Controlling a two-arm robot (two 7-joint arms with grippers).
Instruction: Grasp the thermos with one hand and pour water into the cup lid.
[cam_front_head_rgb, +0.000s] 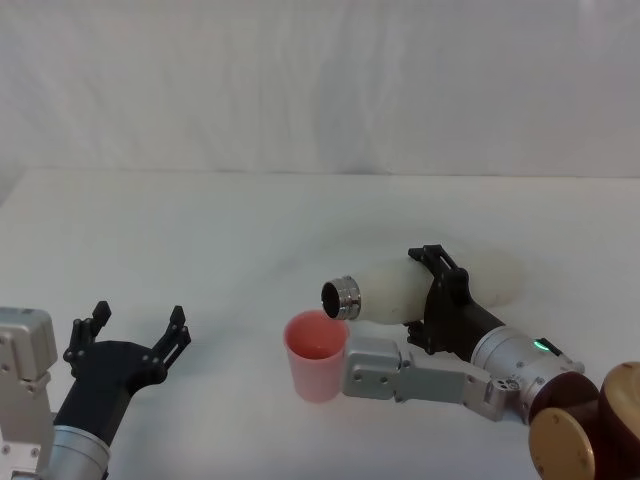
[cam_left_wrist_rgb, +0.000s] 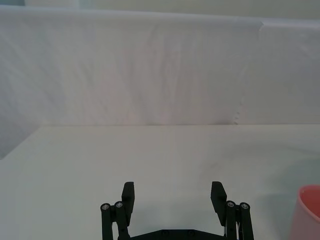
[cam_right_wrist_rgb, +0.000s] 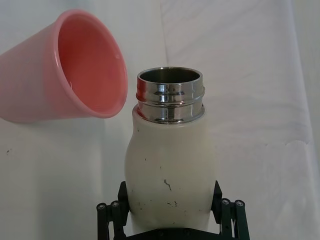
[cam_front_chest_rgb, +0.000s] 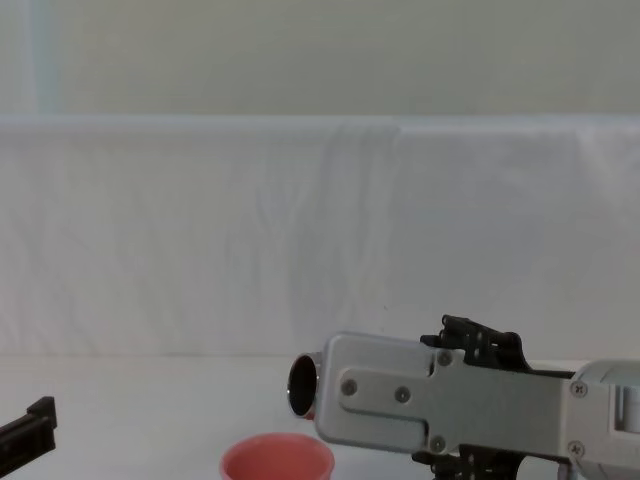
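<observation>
A white table (cam_front_head_rgb: 300, 215) meets a pale, seemingly cloth-draped wall (cam_front_head_rgb: 320, 80) under even light

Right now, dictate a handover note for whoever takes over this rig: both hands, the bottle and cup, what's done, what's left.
Right hand: shut on the cream-white matte thermos, tipped nearly horizontal, its steel neck just above the rim of the small pink cup lid.
Left hand: open, idle at the table's near left.
Cup lid: upright on the white table.
Done: thermos grasped and tilted; a little water appears to sit in the cup.
Left: finish pouring, right the thermos, set it down.
</observation>
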